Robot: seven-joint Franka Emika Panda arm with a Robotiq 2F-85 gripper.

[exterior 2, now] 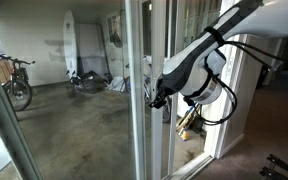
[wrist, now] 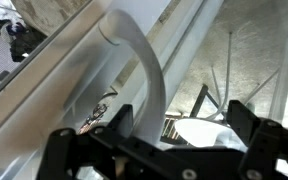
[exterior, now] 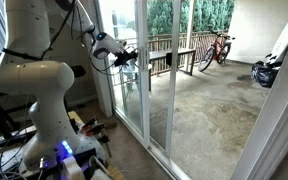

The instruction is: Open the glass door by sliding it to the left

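The glass door (exterior: 184, 100) is a tall clear panel in a white frame, seen in both exterior views (exterior 2: 137, 120). Its pale curved handle (wrist: 149, 70) sits on the upright edge (wrist: 74, 80). My gripper (wrist: 181, 122) is open at the handle, also visible in both exterior views (exterior: 130, 58) (exterior 2: 155, 98). In the wrist view the handle's curved bar runs down between my two black fingers, close to the left one. The fingers do not press on it. The handle's lower end is hidden behind the gripper body.
A second white-framed glass panel (exterior: 112, 70) without a handle stands beside the door. Beyond the glass is a concrete patio with a bicycle (exterior: 216, 48), a wooden railing (exterior: 174, 55), a black bag (exterior: 266, 72) and a surfboard (exterior 2: 72, 45). Cables (exterior: 89, 128) lie by the robot base.
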